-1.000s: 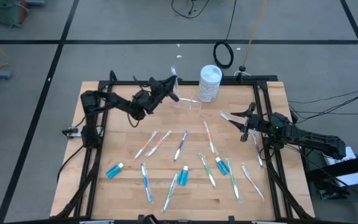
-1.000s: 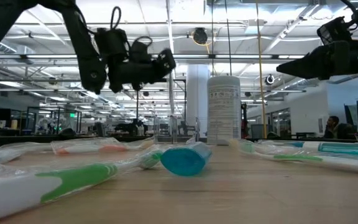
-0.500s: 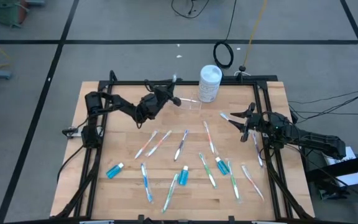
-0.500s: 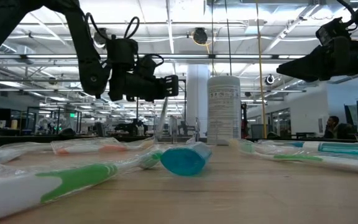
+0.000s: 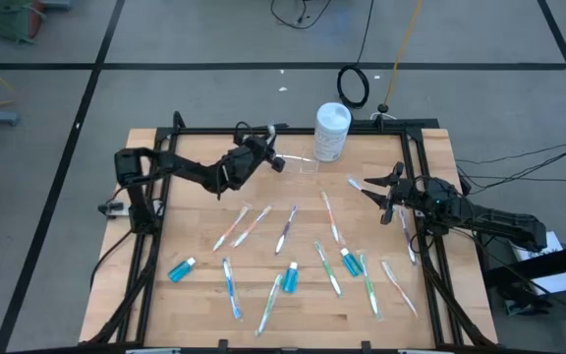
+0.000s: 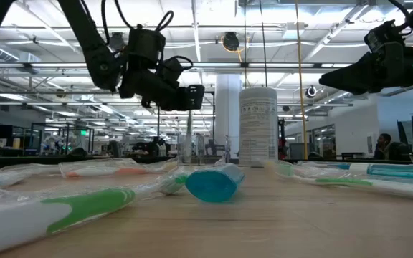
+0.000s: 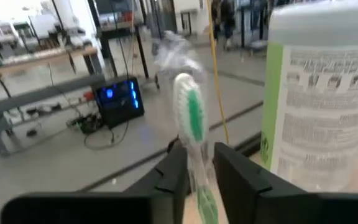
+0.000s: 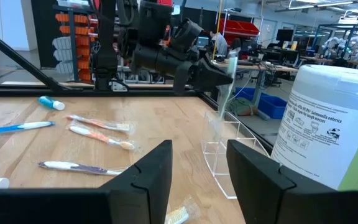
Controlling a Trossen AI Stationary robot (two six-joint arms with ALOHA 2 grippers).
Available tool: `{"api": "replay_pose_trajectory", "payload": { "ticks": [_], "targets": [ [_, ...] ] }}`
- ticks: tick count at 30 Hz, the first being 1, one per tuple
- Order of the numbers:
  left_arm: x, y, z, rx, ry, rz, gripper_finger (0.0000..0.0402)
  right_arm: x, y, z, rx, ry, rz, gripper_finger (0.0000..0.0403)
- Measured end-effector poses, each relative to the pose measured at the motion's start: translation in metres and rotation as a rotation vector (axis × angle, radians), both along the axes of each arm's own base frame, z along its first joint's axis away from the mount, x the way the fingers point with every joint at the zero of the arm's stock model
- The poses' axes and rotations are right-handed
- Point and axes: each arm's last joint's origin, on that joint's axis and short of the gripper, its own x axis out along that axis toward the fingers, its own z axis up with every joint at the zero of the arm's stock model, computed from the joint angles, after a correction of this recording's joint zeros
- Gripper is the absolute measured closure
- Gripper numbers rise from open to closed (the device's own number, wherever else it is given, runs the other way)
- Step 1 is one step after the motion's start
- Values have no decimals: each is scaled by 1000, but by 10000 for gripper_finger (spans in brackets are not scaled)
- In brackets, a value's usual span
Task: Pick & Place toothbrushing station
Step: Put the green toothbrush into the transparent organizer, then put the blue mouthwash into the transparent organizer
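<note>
Toothbrushes [image 5: 288, 228] lie scattered across my pale wooden tabletop [image 5: 195, 295], most in clear wrappers, with three small blue tubes among them: one near the left front [image 5: 181, 268], one near the middle [image 5: 290, 276], one further right [image 5: 350, 261]. Toward the back edge I see the small clear cup [image 5: 306, 164], and just beside it the tall white canister [image 5: 330, 131]. A dark metal frame [image 5: 150, 236] runs along the sides and back of the tabletop.

My left tool [image 5: 276, 159] hangs above the cup with a green-and-white toothbrush [image 7: 192, 127] standing upright between its fingers [image 7: 173, 171], lower end going down into the cup in the right wrist view; the fingers sit narrowly at either side of the handle, but I cannot tell whether they press on it. My right tool [image 5: 369, 187] waits over the right side of the tabletop, fingers spread and holding nothing.

Around the tabletop the floor is grey with dark lines [image 5: 86, 98], and cables [image 5: 357, 84] trail behind it. From tabletop level the room is a large bright hall with ceiling lights [image 6: 41, 32], a white pillar [image 6: 228, 115] and workstations.
</note>
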Motion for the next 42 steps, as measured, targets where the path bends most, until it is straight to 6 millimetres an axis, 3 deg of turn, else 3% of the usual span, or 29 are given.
{"api": "replay_pose_trajectory", "payload": {
  "ticks": [10, 20, 31, 35, 39, 42],
  "targets": [
    [-24, -20, 41, -75, 166, -55, 235, 0, 0, 0, -3, 0, 0, 259],
    [-60, -66, 69, -354, 268, -404, 231, 0, 0, 0, -1, 0, 0, 259],
    [-82, -91, 54, -648, 430, -426, 253, 0, 0, 0, -1, 0, 0, 259],
    [-93, -105, 45, -870, 521, -481, 254, 0, 0, 0, 0, 0, 0, 259],
    [-112, -126, 36, -1169, 722, -565, 254, 0, 0, 0, 1, 3, 0, 259],
    [-129, -144, 32, -1339, 866, -495, 254, 0, 0, -2, 4, 18, 0, 259]
  ]
}}
